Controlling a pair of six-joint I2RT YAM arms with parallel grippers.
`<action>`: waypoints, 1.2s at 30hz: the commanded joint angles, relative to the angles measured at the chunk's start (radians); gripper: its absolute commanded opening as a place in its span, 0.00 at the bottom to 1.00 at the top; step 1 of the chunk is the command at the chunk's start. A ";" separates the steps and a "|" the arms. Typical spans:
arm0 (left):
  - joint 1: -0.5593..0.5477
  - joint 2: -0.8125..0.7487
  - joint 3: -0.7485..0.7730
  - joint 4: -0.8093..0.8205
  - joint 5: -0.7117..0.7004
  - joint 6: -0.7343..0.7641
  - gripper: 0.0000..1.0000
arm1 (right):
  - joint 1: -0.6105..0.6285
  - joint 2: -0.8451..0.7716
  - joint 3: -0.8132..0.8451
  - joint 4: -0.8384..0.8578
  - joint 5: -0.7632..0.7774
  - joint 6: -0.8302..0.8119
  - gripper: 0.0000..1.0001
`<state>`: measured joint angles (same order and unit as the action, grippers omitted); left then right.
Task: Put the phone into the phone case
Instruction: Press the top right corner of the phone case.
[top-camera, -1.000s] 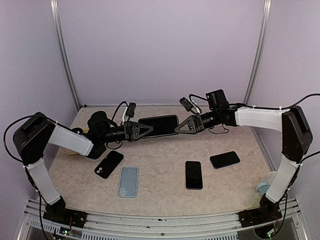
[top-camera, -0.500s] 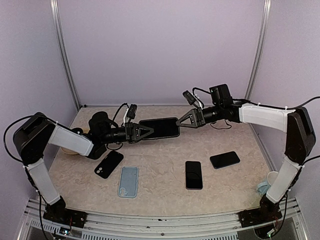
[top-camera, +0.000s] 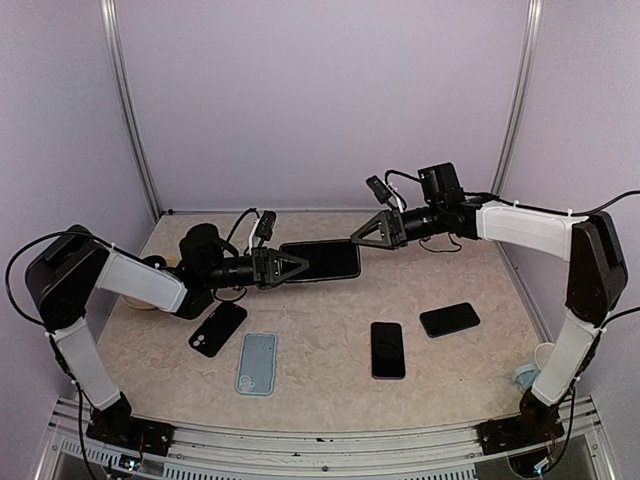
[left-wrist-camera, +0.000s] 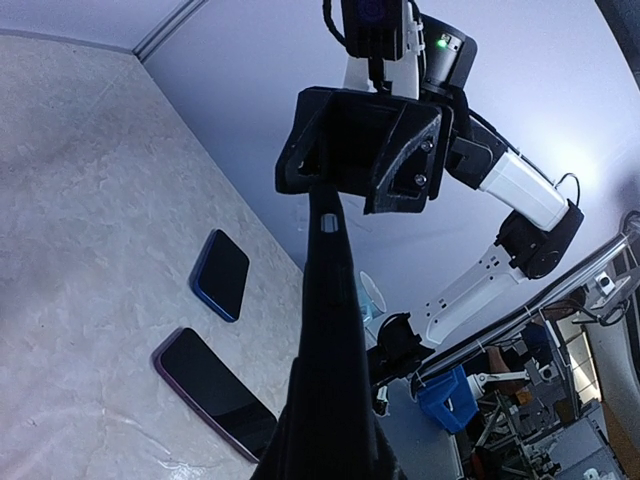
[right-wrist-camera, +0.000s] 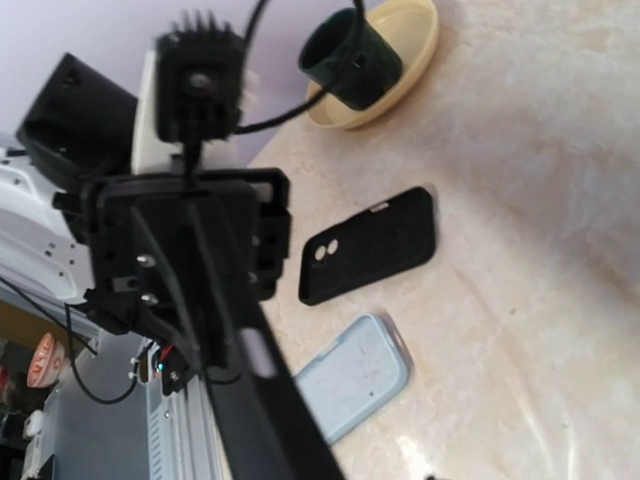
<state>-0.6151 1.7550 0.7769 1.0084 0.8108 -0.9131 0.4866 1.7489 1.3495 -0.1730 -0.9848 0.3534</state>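
In the left end effector, fingers clamped on its left short end: the large black flat phone, lifted clear above the beige marbled counter near the back wall, roughly level, long side running left to right. In the left wrist view, seen only edge-on as a thin dark strip.

At the phone's far right corner, just above it: the right end effector, jaws apart as far as can be seen, not gripping the phone.

Lying flat on the counter, well below the held phone:
- towards the left, a black soft phone case with two camera holes, open side up;
- just beside it, nearer the front, a pale blue phone case;
- towards the right, a smaller black phone, screen up;
- near that one, a dark blue phone, turned at an angle.

At the far left, in the right wrist view: a shallow yellow bowl with a dark green cup inside.
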 joint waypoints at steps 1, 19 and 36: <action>-0.005 -0.052 0.027 0.062 -0.004 0.021 0.00 | -0.008 0.012 0.017 -0.036 0.029 -0.018 0.43; 0.000 -0.050 0.031 0.043 0.001 0.033 0.00 | -0.029 0.026 0.003 -0.003 -0.148 0.000 0.00; 0.003 -0.040 0.026 0.068 0.017 0.023 0.00 | -0.109 -0.045 -0.154 0.423 -0.420 0.287 0.04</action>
<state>-0.6312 1.7428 0.7883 1.0100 0.8406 -0.9024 0.4217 1.7668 1.2110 0.1425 -1.2972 0.5762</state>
